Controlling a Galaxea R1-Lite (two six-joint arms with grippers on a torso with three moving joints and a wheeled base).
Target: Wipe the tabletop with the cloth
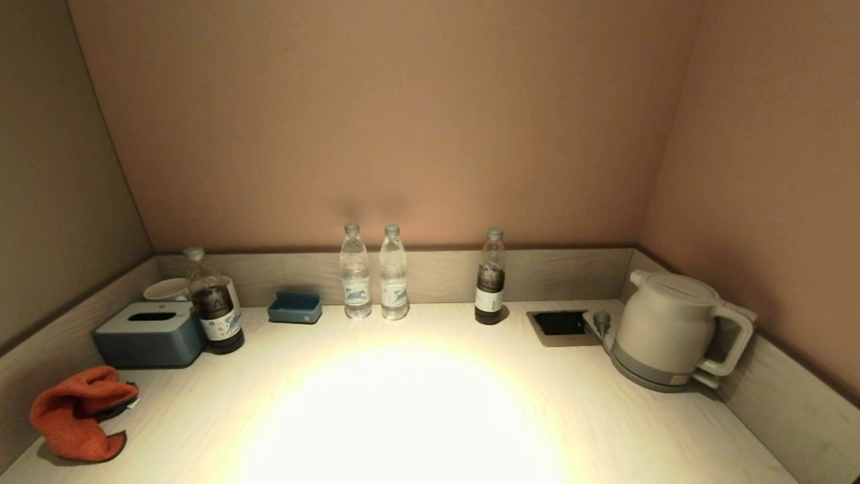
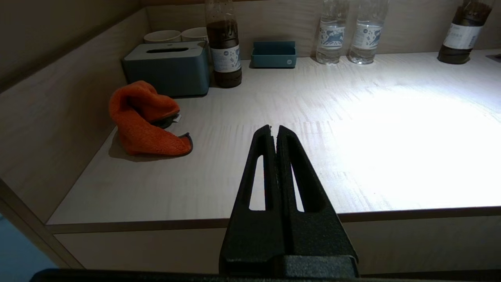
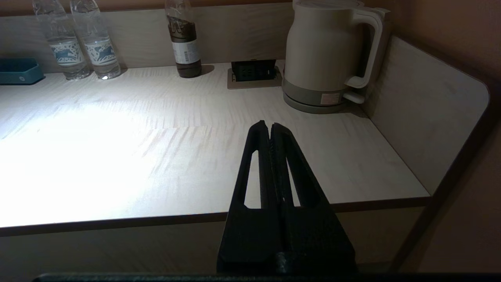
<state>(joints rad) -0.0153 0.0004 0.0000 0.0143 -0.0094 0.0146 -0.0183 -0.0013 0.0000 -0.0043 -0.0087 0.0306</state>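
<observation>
An orange cloth lies crumpled at the front left of the light wooden tabletop, close to the left wall; it also shows in the left wrist view. My left gripper is shut and empty, held in front of the table's front edge, to the right of the cloth and apart from it. My right gripper is shut and empty, held in front of the front edge on the right side. Neither gripper shows in the head view.
A blue-grey tissue box, cups, a dark-liquid bottle, a small blue tray, two water bottles, another dark bottle, a socket recess and a white kettle line the back. Low walls bound three sides.
</observation>
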